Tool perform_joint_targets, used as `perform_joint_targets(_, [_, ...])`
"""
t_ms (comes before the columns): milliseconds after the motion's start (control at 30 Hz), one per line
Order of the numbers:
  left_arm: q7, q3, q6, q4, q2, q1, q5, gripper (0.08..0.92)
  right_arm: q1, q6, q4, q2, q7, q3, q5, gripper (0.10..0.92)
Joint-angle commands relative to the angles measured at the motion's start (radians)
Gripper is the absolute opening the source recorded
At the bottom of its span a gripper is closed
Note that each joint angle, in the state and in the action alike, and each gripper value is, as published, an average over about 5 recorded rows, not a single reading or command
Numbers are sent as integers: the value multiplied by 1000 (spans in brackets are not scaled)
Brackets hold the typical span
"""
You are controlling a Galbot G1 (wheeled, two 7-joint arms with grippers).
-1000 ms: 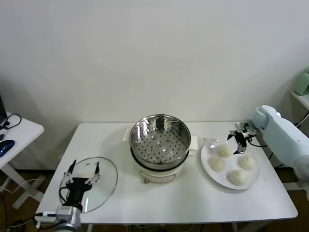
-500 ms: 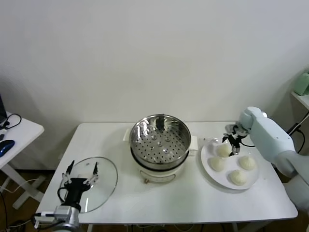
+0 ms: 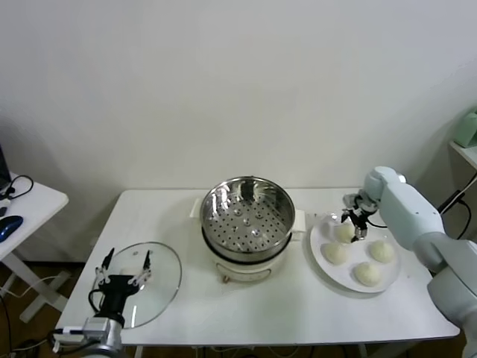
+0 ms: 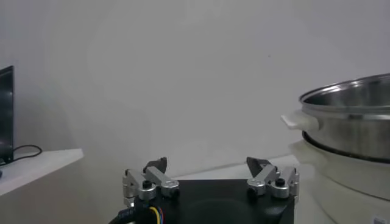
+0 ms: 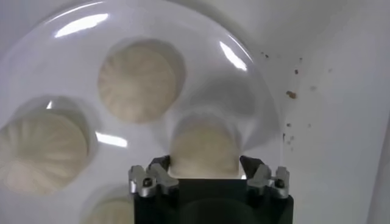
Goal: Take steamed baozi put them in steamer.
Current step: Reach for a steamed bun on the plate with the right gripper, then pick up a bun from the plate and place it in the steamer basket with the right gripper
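Baozi (image 3: 345, 232): on plate (image 3: 322, 259) beside steamer (image 3: 246, 218); right gripper (image 3: 355, 221) fingers closing around it; left gripper (image 3: 124, 268) spread wide, empty.

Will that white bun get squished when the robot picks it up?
Probably a little: the small round cream-white bun looks soft and puffy, so the right gripper fingers could dent it. It seems light for its size. Its smooth, rounded shape might let it slip or roll on the glossy white plate.

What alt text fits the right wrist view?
The right gripper straddles a steamed baozi on a white plate, one finger at each side. Three more baozi lie around it on the plate, one only partly visible.
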Motion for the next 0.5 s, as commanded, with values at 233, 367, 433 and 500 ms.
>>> perform_joint_targets(233, [-2,3,2,2,-2,0,-1,823,6,5,1,4,1,11,-4,687])
perform_joint_targets(367, [-3,2,2,1,-3,-1,-1,823,20,9,54,-21,-5,-17,38,687])
perform_joint_targets(433, [-3,2,2,0,-3,0,0,823,34,7,107,-45,-10,-56,81,687])
perform_joint_targets(500, [-3,3,2,-1,-4,-1,0,823,56,1,169,-73,-17,-105,134,691])
